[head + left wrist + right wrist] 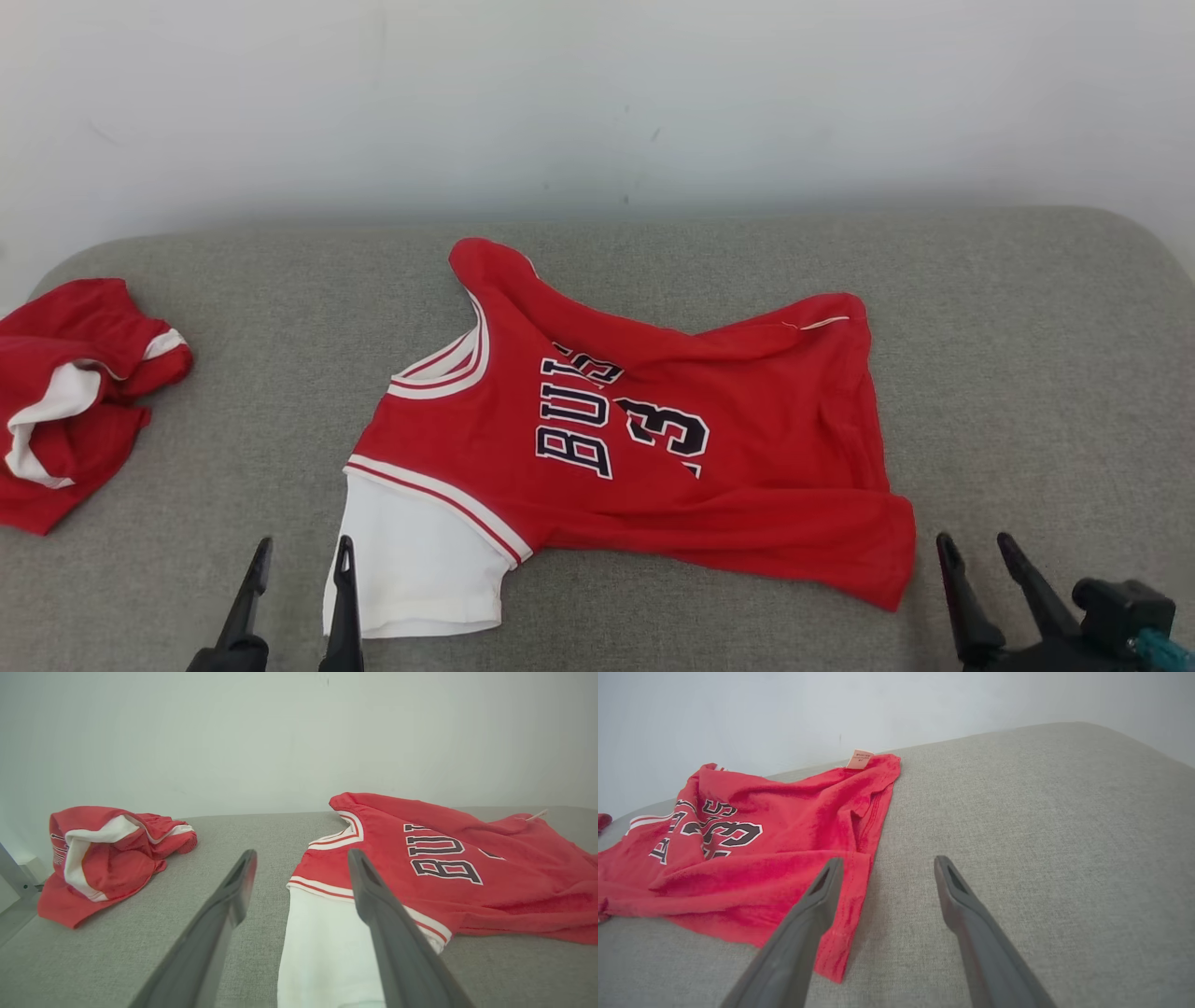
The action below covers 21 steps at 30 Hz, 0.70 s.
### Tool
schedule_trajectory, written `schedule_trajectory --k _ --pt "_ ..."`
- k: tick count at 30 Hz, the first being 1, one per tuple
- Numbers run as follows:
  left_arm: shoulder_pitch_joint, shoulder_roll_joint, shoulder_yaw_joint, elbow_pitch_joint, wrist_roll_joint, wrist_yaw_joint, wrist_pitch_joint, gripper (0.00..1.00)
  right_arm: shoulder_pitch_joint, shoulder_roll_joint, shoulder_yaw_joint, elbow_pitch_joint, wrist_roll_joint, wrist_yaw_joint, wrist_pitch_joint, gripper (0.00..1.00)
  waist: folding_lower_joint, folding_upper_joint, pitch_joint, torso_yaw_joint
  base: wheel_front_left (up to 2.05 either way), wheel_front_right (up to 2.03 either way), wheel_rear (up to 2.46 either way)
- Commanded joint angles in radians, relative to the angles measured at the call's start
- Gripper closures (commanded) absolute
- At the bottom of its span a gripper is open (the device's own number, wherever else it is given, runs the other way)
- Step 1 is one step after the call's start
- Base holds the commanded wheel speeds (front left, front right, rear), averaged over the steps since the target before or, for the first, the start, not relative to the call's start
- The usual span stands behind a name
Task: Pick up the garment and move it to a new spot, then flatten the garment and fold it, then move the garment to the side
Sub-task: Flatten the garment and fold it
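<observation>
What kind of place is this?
Probably a plain indoor room, perhaps a home-like test space: a grey upholstered seat, a bare white wall behind it, and a red basketball jersey on top.

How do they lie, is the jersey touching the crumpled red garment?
Apart. The head view shows bare grey cushion between the jersey and the crumpled red garment.

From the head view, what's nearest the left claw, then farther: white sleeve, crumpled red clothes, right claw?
From the left claw:
1. White sleeve, just to its right.
2. Crumpled red clothes, far left.
3. Right claw, lower right corner.
</observation>
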Motion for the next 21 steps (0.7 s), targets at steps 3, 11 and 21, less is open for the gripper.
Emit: schedule_trajectory --k 3,11,21 --pt "0.018 -0.001 0.009 0.046 -0.017 -0.004 -0.003 0.00 0.048 0.030 0.011 -0.031 -0.025 -0.002 -0.005 0.00 -0.0001 0.0000 0.008 -0.008 0.00 0.00 0.00" --pt "-0.009 0.001 0.009 0.164 -0.043 -0.020 -0.003 0.00 0.021 0.048 0.060 -0.002 -0.024 -0.002 -0.005 0.00 -0.0001 0.0000 0.022 -0.012 0.00 0.00 0.00" --pt "-0.055 0.002 0.016 0.324 -0.088 -0.037 -0.003 0.00 -0.038 0.049 0.117 0.077 0.007 -0.002 -0.005 0.00 -0.0001 0.0000 0.028 -0.005 0.00 0.00 0.00"
